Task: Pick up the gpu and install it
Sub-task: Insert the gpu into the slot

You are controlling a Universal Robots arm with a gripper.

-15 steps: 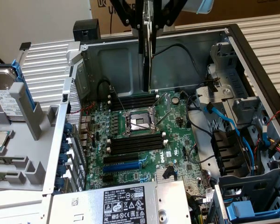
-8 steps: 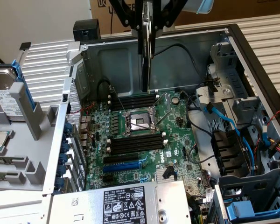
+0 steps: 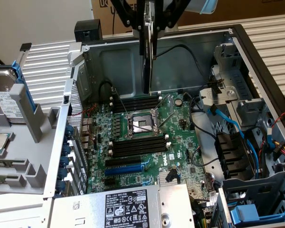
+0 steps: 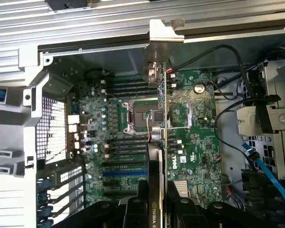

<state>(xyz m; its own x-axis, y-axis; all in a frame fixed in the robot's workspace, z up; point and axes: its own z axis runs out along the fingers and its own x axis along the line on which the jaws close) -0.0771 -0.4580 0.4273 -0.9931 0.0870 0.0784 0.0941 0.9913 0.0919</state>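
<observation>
Gpu [image 3: 147, 61], clamped in the hand [image 3: 149, 23] at upper centre, hangs long-axis level above the motherboard [image 3: 180, 142], blue slot [image 3: 125, 169] toward lower centre.

PC workshop: opened desktop case [image 3: 118, 59]

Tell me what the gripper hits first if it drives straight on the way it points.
The gripper points down into the case, holding the gpu edge-down. The card's lower edge would land first, probably on the motherboard near the CPU socket; depth is unclear.
</observation>
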